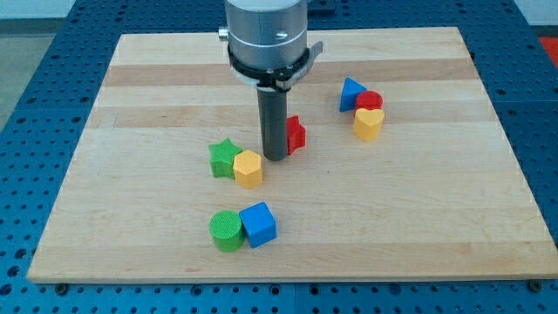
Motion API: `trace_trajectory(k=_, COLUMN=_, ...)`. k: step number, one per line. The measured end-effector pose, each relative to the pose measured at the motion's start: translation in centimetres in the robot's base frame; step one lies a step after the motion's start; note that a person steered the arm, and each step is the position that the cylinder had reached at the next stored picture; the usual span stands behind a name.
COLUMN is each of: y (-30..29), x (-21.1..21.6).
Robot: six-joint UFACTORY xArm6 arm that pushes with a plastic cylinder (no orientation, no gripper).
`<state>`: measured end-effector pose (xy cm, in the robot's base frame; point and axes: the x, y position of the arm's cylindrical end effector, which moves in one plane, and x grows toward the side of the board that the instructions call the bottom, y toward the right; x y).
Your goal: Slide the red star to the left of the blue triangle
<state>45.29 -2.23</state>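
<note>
The red star (296, 134) lies near the board's middle, partly hidden behind my rod. My tip (276, 158) stands on the board right against the star's left side. The blue triangle (350, 93) lies up and to the right of the star, apart from it. A red round block (370, 100) touches the triangle's right side, and a yellow heart (369, 124) lies just below that.
A green star (224, 159) and a yellow hexagon (248, 168) lie together left of and below my tip. A green cylinder (227, 231) and a blue cube (258, 224) lie together near the view's bottom. The wooden board (131, 105) ends on a blue pegboard table.
</note>
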Motion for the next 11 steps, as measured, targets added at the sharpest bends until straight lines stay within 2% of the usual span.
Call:
trace_trajectory(k=2, y=0.1, x=-3.8)
trace_trajectory(k=3, y=1.2, x=-4.0)
trace_trajectory(k=5, y=2.4, x=-0.2)
trace_trajectory(k=11, y=4.1, x=-6.9)
